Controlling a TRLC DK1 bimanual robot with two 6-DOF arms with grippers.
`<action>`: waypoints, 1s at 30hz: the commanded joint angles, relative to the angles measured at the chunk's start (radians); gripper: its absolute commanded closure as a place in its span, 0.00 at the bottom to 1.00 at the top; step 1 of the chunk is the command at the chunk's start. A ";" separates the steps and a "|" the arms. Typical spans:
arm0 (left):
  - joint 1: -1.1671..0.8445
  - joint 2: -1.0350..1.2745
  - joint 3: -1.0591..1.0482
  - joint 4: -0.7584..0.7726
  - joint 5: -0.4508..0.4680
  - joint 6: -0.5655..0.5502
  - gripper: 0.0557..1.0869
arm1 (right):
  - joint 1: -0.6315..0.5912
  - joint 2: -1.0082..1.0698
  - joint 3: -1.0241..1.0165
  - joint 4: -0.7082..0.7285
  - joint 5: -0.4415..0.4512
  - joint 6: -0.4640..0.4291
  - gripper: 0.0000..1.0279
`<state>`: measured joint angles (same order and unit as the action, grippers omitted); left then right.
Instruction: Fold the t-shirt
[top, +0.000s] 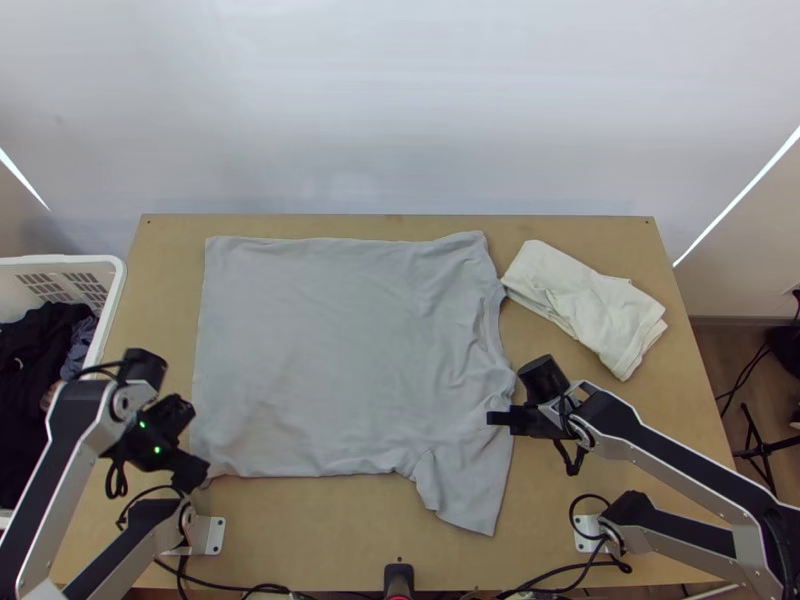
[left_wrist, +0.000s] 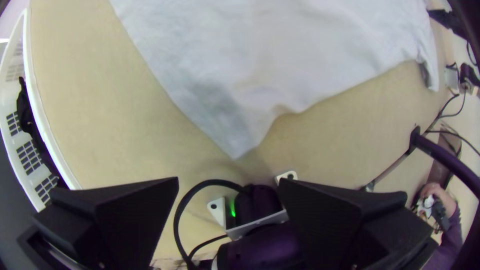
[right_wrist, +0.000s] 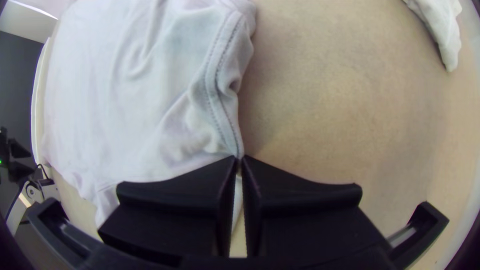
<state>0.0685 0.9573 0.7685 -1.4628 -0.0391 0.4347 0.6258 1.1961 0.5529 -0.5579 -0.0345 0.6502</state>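
A light grey t-shirt (top: 320, 350) lies spread flat, hem side left, neck side right, one sleeve pointing toward the near edge. My left gripper (top: 192, 440) is at its near hem corner; in the left wrist view that corner of the shirt (left_wrist: 235, 115) lies beyond the left gripper (left_wrist: 228, 179), whose fingers are wide open with nothing between them. At the shirt's right edge is my right gripper (top: 500, 418). In the right wrist view, the right gripper (right_wrist: 239, 159) is shut on the stitched neckline edge of the shirt (right_wrist: 165, 95), near the shoulder.
A folded off-white cloth (top: 590, 305) lies at the table's far right. Beyond the left edge stands a white basket (top: 115, 270) with dark clothes. Cables run along the near edge. A person's hand (left_wrist: 434, 192) holds a device off to the side in the left wrist view.
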 joint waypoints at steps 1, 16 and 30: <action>-0.177 -0.078 -0.057 0.004 -0.104 0.009 0.05 | -0.008 0.005 -0.002 0.010 0.001 0.000 0.97; -0.268 0.014 -0.147 0.167 -0.114 -0.040 0.11 | -0.021 -0.006 -0.015 0.009 0.001 -0.001 0.97; -0.269 0.070 -0.198 0.226 -0.104 -0.045 0.35 | -0.037 -0.007 -0.011 0.013 0.001 -0.012 0.97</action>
<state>-0.1986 0.9970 0.5896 -1.2613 -0.1497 0.3931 0.5922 1.1885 0.5396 -0.5446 -0.0341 0.6426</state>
